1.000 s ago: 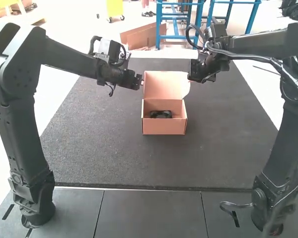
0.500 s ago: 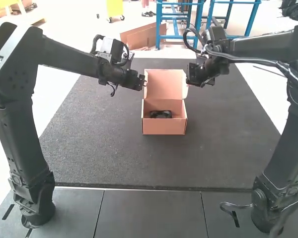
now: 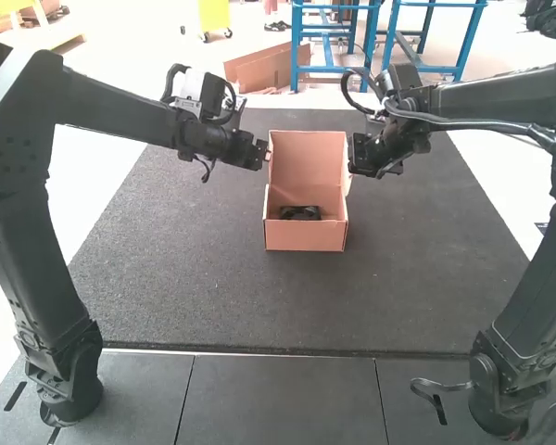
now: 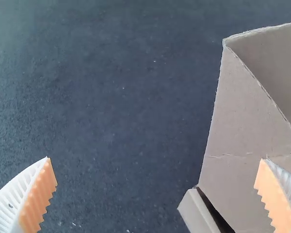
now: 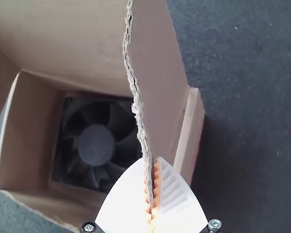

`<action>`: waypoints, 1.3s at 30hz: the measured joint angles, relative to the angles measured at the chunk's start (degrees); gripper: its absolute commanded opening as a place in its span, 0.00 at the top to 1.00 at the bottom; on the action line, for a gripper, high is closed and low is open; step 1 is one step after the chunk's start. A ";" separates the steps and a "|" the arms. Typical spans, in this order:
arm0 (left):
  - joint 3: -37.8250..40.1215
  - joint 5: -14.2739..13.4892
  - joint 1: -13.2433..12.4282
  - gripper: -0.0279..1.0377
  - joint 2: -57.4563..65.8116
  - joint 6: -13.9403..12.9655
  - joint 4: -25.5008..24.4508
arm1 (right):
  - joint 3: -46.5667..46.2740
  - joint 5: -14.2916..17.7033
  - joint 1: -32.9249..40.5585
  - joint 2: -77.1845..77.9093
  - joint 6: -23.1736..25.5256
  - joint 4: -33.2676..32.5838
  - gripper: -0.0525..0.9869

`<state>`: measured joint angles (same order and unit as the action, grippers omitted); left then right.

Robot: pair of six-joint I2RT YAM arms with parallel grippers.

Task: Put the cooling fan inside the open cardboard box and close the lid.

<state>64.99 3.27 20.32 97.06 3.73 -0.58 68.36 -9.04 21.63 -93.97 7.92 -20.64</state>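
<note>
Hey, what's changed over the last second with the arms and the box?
The right gripper came down slightly beside the right edge of the lid, where it is shut on the side flap. The left gripper barely moved and hangs open by the lid's left edge. The cardboard box, the fan inside it and the upright lid stayed put.

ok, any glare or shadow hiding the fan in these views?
High view: no glare, cooling fan just a dark shape in the cardboard box's shadow. Right wrist view: fan shaded, blades readable; white fingers on the lid edge look bright. Left wrist view: mat evenly lit.
</note>
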 measured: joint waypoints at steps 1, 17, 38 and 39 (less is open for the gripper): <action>-0.07 0.00 0.02 0.06 0.00 0.00 -0.02 | -0.22 -0.02 0.00 0.04 0.02 0.04 0.96; -2.62 0.37 0.66 0.06 0.00 0.17 0.02 | -3.89 -1.31 1.97 0.07 0.07 0.17 0.96; -13.29 0.87 1.44 0.06 -10.99 0.20 -1.11 | -10.23 0.74 4.11 2.47 -2.03 2.36 0.45; -13.57 0.90 1.44 0.06 -11.72 0.20 -1.29 | -10.01 0.83 3.98 2.64 -2.01 2.32 0.30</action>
<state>51.42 4.16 21.76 85.34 3.92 -1.87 58.35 -8.21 25.61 -91.33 5.91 -18.33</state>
